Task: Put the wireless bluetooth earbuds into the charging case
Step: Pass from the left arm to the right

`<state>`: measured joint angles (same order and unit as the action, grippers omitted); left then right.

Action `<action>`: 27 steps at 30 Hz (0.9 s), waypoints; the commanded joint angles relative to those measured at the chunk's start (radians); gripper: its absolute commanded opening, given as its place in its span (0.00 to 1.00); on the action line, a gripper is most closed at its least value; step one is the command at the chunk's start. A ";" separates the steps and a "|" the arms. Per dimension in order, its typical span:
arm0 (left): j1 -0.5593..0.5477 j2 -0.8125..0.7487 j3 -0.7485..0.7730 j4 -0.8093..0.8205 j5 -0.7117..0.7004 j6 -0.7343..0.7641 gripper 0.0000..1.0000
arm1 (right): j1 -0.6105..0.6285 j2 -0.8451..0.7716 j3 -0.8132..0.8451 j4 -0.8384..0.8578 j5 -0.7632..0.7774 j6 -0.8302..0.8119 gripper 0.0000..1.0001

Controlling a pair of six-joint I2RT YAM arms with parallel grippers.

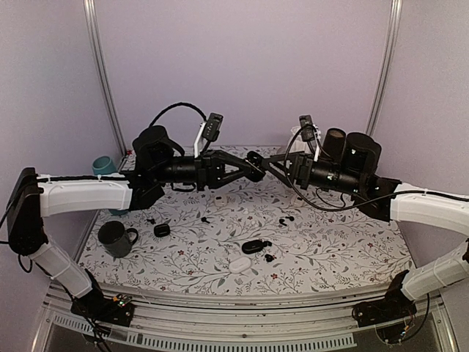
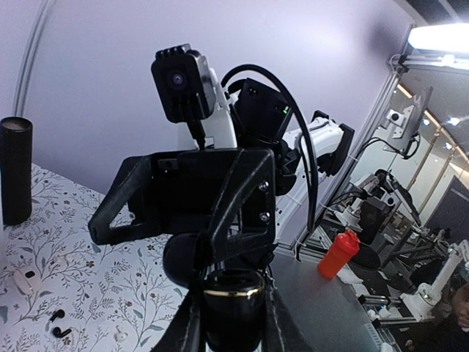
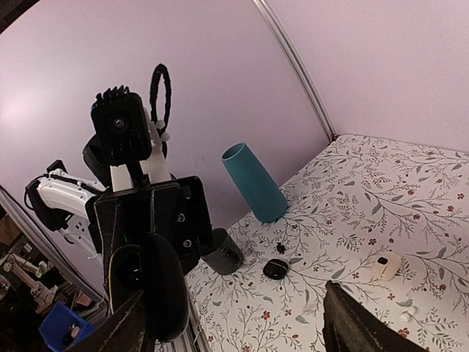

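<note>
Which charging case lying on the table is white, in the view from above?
The white case, nearest the front edge. The left black case, beside the grey mug, and the middle black case, just behind the white one, are dark.

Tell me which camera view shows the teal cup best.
The right wrist view: the teal cup appears whole, nothing in front of it. In the top external view, the left arm covers much of it. The left wrist view does not show it.
</note>
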<state>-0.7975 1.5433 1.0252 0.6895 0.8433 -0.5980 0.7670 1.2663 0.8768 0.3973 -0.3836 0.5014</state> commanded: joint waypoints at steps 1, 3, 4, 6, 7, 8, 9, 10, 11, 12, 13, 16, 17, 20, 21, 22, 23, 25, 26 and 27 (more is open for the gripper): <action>-0.018 0.001 0.019 0.006 -0.007 0.012 0.00 | -0.006 0.032 0.044 -0.013 -0.088 -0.008 0.68; -0.018 0.003 0.019 0.007 -0.010 0.013 0.00 | -0.006 0.039 0.048 -0.011 -0.105 -0.002 0.59; -0.017 0.003 0.019 0.006 -0.012 0.014 0.00 | -0.007 0.042 0.049 -0.007 -0.112 0.001 0.54; -0.019 0.004 0.020 0.006 -0.011 0.012 0.00 | -0.006 0.042 0.046 -0.004 -0.114 0.008 0.48; -0.018 0.006 0.019 0.007 -0.010 0.012 0.00 | -0.006 0.041 0.045 0.000 -0.113 0.012 0.44; -0.019 0.006 0.018 0.004 -0.010 0.012 0.00 | -0.005 0.041 0.043 0.005 -0.115 0.017 0.41; -0.018 0.007 0.017 0.005 -0.011 0.013 0.00 | -0.006 0.040 0.042 0.007 -0.120 0.020 0.38; -0.018 0.007 0.016 0.005 -0.012 0.013 0.00 | -0.005 0.043 0.043 0.012 -0.127 0.026 0.35; -0.018 0.008 0.016 0.005 -0.013 0.014 0.00 | -0.006 0.046 0.046 0.015 -0.136 0.030 0.32; -0.018 0.008 0.014 0.007 -0.013 0.012 0.00 | -0.005 0.052 0.045 0.016 -0.143 0.038 0.29; -0.018 0.008 0.012 0.009 -0.013 0.010 0.00 | -0.006 0.055 0.045 0.018 -0.147 0.043 0.26; -0.018 0.009 0.012 0.012 -0.011 0.010 0.00 | -0.006 0.056 0.042 0.024 -0.151 0.056 0.20; -0.017 0.009 0.012 0.013 -0.012 0.010 0.00 | -0.006 0.056 0.042 0.024 -0.152 0.058 0.15; -0.017 0.009 0.009 0.012 -0.015 0.012 0.00 | -0.006 0.050 0.044 0.024 -0.151 0.061 0.10; -0.018 0.010 0.009 0.012 -0.016 0.011 0.00 | -0.006 0.047 0.046 0.023 -0.150 0.061 0.08; -0.017 0.011 0.009 0.008 -0.018 0.012 0.01 | -0.007 0.046 0.047 0.021 -0.148 0.059 0.05; -0.018 0.011 0.007 0.006 -0.021 0.011 0.06 | -0.006 0.042 0.048 0.019 -0.147 0.058 0.05; -0.018 0.009 0.005 0.006 -0.024 0.016 0.11 | -0.005 0.037 0.051 0.009 -0.139 0.051 0.04; -0.018 0.008 0.003 0.004 -0.026 0.020 0.14 | -0.006 0.035 0.052 0.000 -0.136 0.041 0.04; -0.018 0.008 0.003 0.000 -0.031 0.026 0.19 | -0.007 0.033 0.055 -0.007 -0.133 0.033 0.04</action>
<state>-0.7986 1.5471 1.0252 0.6678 0.8089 -0.5972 0.7647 1.3048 0.9043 0.4152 -0.5285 0.5526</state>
